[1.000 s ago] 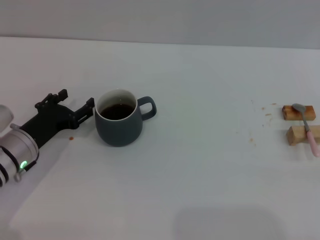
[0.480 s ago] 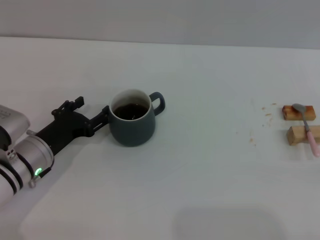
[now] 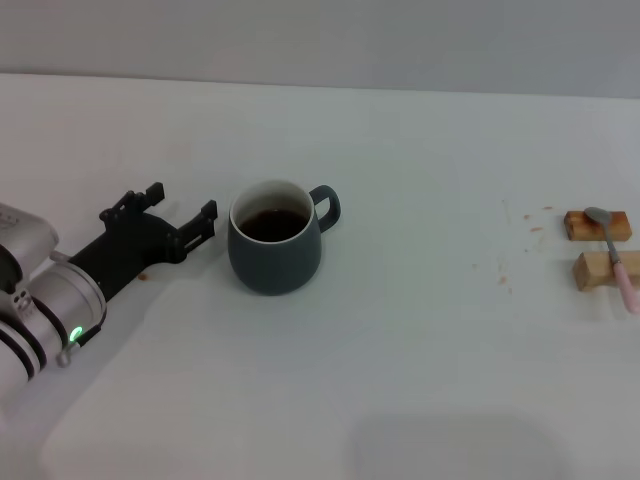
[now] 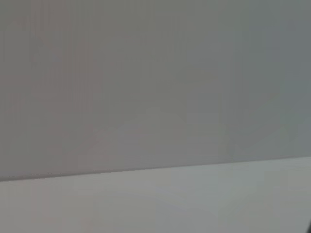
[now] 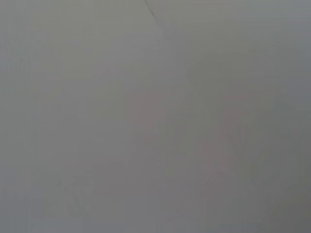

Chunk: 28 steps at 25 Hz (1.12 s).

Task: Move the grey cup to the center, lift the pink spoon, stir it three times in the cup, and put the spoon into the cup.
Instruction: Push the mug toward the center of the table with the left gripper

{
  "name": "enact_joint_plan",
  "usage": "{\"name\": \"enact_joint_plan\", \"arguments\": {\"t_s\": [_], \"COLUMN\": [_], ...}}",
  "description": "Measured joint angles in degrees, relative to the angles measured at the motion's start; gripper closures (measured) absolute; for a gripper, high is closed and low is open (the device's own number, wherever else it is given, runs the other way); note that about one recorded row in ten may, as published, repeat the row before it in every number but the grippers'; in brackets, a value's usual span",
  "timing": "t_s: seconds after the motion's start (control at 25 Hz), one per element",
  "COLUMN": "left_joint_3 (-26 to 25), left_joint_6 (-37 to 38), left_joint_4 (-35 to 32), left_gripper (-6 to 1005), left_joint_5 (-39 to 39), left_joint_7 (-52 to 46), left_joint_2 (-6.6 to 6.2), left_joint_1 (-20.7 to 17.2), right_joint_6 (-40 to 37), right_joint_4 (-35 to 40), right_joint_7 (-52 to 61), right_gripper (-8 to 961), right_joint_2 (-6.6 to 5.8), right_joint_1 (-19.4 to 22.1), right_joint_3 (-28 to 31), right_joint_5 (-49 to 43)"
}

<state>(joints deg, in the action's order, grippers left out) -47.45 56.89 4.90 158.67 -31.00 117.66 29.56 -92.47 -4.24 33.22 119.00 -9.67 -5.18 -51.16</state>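
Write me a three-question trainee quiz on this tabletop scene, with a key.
1. True or false: the left end effector is gripping the grey cup.
2. What does the pink spoon rest on?
3. The cup's handle points toward: A) the left arm, B) the spoon's side.

Key: 1. False; it sits apart, beside the cup. 2. Two wooden blocks. 3. B.

Evenly and softly lit from above, bright without glare on the desk [image 3: 400,330]. Only faint, soft-edged shade under the grey cup [image 3: 275,250], spreading toward 6 o'clock. Head view sharp, no visible bending at the edges. Left wrist view shows the table's edge against a grey wall; right wrist view flat grey and nearly featureless, nothing in focus.
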Motion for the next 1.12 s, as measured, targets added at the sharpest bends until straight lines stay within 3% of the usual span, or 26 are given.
{"name": "enact_joint_plan", "arguments": {"t_s": [0.28, 1.12], "left_joint_3": [-2.8, -2.4], "left_joint_6": [-1.5, -4.9], "left_joint_4": [0.4, 5.2], "left_gripper": [170, 170], "left_joint_5": [-0.2, 0.1], "left_joint_7": [2.3, 3.1], "left_joint_2": [0.04, 0.55], "left_joint_1": [1.2, 1.8], "right_joint_6": [0.0, 0.5], "right_joint_4": [-0.1, 0.2], "right_joint_7": [0.0, 0.0], "right_gripper": [237, 238], "right_joint_2": [0.0, -0.11], "right_joint_1": [-0.1, -0.8], "right_joint_3": [0.0, -0.7], "right_joint_5": [-0.1, -0.9]}}
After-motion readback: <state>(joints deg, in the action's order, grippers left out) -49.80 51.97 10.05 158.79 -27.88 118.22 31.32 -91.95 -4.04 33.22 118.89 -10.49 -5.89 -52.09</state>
